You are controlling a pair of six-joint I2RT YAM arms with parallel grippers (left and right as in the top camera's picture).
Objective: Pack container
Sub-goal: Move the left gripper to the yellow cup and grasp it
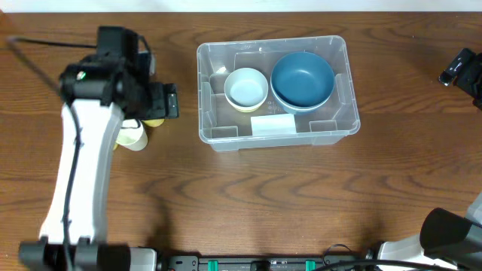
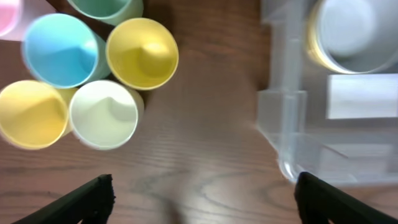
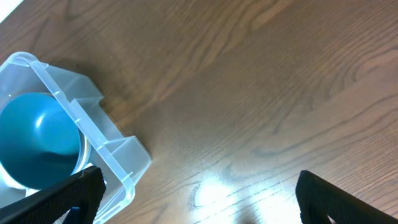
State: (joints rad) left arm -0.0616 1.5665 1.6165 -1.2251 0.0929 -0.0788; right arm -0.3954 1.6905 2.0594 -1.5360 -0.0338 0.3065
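The clear plastic container point(image 1: 205, 105) stands at mid-table with a white label point(image 1: 273, 124) on its near wall. Inside sit a pale yellow bowl point(image 1: 246, 88) and a dark blue bowl point(image 1: 302, 79). My left gripper point(image 2: 205, 199) is open over bare wood, between a cluster of cups and the container's corner point(image 2: 283, 130), and holds nothing. In the overhead view it point(image 1: 167, 102) hangs just left of the container. My right gripper point(image 3: 199, 193) is open and empty over the table, with the container's corner point(image 3: 118, 155) and the blue bowl point(image 3: 37, 137) at its left.
Several plastic cups stand left of the container: a blue cup point(image 2: 61, 50), a yellow cup point(image 2: 142, 52), a white cup point(image 2: 104, 114), an orange-yellow cup point(image 2: 31, 115), a green cup point(image 2: 106, 7). The right arm point(image 1: 461, 68) sits at the far right edge.
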